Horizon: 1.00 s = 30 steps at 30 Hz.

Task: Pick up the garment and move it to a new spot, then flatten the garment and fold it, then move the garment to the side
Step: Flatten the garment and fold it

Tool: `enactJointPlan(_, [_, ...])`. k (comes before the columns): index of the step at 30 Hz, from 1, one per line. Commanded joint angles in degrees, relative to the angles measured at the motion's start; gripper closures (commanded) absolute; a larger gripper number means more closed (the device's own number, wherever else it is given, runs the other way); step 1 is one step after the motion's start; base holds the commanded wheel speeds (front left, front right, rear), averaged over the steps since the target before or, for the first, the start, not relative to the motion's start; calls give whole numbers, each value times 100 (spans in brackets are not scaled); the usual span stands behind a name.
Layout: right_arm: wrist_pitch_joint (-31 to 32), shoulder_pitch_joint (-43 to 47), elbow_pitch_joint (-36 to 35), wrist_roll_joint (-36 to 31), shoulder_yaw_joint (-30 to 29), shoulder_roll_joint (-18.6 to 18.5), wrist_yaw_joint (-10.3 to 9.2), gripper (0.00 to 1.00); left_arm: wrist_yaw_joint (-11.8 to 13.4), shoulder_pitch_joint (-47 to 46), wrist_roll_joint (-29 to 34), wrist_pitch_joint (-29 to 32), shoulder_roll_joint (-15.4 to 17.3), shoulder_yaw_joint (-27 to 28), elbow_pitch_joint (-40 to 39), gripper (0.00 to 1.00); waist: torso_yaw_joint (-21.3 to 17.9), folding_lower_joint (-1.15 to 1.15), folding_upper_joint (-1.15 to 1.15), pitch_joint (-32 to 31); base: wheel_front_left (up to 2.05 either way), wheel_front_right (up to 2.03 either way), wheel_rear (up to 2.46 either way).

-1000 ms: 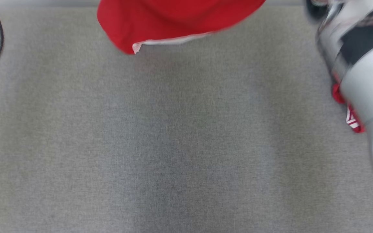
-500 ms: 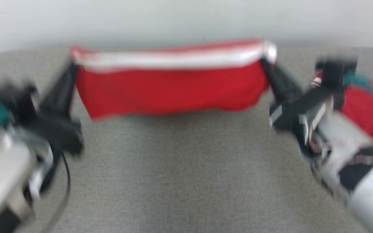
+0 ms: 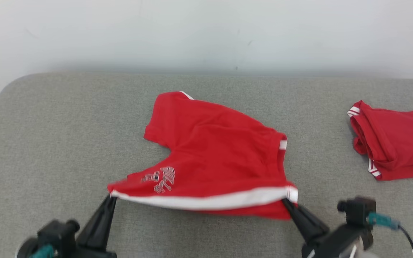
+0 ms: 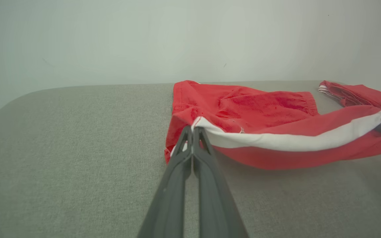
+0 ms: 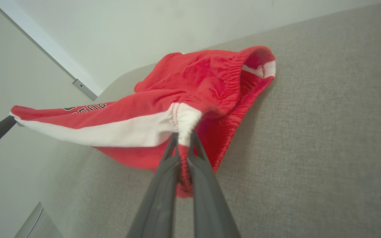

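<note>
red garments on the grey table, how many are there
2: red fabric shorts with a white stripe lie mid-table, the near edge held between the left gripper and right gripper. A second red garment, bunched, sits far right, cut off by the frame; others may lie beyond.

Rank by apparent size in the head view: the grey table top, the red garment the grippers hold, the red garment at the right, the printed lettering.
1. grey table top
2. held red garment
3. red garment at the right, cut off by the picture's edge
4. printed lettering
</note>
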Motion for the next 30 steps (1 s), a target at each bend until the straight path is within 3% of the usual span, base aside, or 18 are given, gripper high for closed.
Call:
enactJointPlan(1, [-22,157,-54,-62,-49,-64,-16,100,-19,190,16,-18,-80,92,18,100,26,1,1,-36,0,0,0])
enactJointPlan(8, [74,1215,-579,-65,-132,-198,-16,100,-247,1044,403,-18,-368,432,531,100,65,1,1,-68,0,0,0])
enactJointPlan(16, [229,1717,-937,-196,-408,-101,-16,100,-621,1269,709,-19,-640,862,1071,100,31,1,1,-56,0,0,0])
enactJointPlan(23, [222,1570,-1295,-198,-906,41,-16,100,-984,480,1116,43,-427,1058,1111,100,-130,1,1,115,0,0,0])
enactJointPlan(30, [375,774,-1142,-382,-1293,372,-16,100,-1585,-1274,1389,656,-110,918,1362,100,-457,1,1,678,0,0,0])
